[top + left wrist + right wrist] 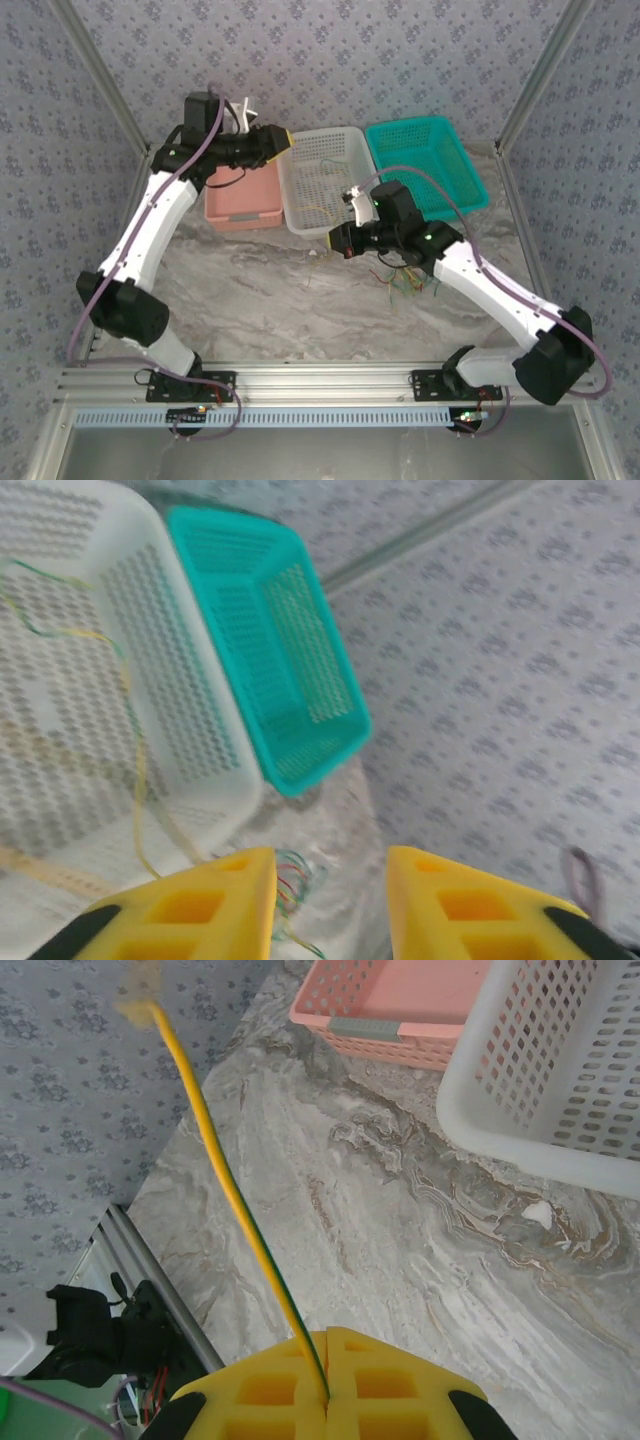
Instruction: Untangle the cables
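Table (260, 300), right of centre: a loose bunch of cables (402, 282) lies on the marble surface beneath the right arm. Right gripper (327, 1348), just left of that bunch: fingers pressed together, pinching one yellow-green cable (215, 1165) that runs up and away in a near-straight line. Far edge, left to right: pink basket (243, 218), white basket (190, 680), teal basket (300, 640). Another yellow and green cable (125, 680) lies inside the white basket. Left gripper (332, 880), raised near the pink and white baskets: fingers spread, nothing between them
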Robot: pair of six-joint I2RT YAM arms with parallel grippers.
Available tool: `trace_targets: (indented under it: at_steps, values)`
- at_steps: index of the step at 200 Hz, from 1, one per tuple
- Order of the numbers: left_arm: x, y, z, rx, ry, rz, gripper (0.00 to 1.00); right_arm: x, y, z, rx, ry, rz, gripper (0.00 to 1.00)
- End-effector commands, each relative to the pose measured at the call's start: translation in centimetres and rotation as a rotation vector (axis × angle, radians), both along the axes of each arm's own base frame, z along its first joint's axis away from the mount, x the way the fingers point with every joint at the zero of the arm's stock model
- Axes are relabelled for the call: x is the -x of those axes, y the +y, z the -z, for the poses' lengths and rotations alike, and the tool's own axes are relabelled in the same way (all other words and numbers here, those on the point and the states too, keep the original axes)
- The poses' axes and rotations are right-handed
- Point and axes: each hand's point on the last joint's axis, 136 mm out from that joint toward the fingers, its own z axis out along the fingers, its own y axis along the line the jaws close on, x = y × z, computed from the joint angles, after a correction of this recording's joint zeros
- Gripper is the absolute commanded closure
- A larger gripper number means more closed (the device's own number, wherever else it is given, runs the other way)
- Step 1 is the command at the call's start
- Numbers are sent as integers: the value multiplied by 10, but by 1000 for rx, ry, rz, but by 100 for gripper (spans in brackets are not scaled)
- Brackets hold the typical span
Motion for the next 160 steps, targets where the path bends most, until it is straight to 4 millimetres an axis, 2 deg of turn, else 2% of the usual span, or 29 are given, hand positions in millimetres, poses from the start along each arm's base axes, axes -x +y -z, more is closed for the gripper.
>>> trace_targets:
  at_steps: [1,20,36,52,61,64,73,106,128,160]
  values:
    - [-7,11,23,-61,101,-87,60,8,-11,-1,25,49,30,100]
    - [-4,22,41,-93,155,-151,61,13,-8,11,61,122,2,100]
    - [12,41,64,-176,230,-217,62,16,-5,26,96,175,-17,100]
    - [27,59,75,-233,244,-278,60,17,-1,31,104,190,-33,100]
    - [38,71,79,-260,248,-318,58,18,2,31,99,195,-44,100]
    - [41,75,80,-271,250,-333,57,14,5,19,78,171,-49,100]
    - [51,87,83,-302,246,-377,55,14,11,12,63,162,-68,100]
    - [85,131,92,-387,273,-509,50,14,37,5,54,174,-144,100]
    - [102,141,102,-402,322,-532,50,7,45,7,65,175,-132,100]
    - [123,132,120,-363,392,-511,51,-7,33,18,75,202,-66,100]
